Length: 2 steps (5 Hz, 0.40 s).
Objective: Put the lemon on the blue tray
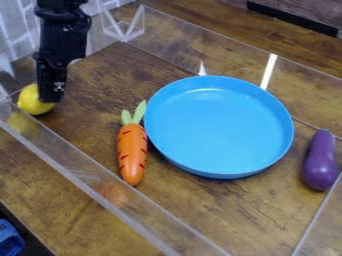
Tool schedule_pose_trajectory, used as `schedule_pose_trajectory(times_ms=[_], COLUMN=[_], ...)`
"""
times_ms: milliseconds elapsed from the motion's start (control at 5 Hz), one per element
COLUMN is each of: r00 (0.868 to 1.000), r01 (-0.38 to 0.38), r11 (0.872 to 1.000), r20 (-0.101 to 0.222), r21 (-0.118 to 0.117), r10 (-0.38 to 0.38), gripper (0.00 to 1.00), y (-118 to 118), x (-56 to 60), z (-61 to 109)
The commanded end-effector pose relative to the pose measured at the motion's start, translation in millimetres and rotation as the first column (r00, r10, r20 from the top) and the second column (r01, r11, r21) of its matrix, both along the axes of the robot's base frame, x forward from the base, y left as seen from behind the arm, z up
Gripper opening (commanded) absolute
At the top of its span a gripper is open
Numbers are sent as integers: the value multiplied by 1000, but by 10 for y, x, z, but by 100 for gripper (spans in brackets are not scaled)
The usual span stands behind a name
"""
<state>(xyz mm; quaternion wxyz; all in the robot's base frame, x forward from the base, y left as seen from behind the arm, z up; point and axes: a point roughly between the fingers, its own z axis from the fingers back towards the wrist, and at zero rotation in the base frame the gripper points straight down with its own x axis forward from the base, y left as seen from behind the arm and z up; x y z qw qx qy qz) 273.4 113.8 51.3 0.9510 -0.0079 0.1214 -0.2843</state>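
The lemon [30,101], small and bright yellow, lies on the wooden table at the far left. My gripper [50,92] points down from the black arm and is at the lemon's upper right side, with the dark fingers covering part of the fruit. The blue tray [267,150], a large round plate with a shallow rim, rests empty to the right of centre, well away from the gripper.
An orange carrot [130,150] with a green top lies just left of the tray. A purple eggplant [319,160] sits at the right edge. A clear plastic wall [94,175] runs along the near side, and another along the back.
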Motion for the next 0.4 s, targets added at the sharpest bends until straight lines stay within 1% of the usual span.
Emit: schedule_pose_trajectory(times_ms=[0, 200], r00=[999, 999], r01=[22, 30], r11=[1000, 999], r20=[36, 31], r21=[22, 19], r10=[-23, -30], gripper=[0, 100], y=[-33, -15], x=[120, 132], z=[200, 173])
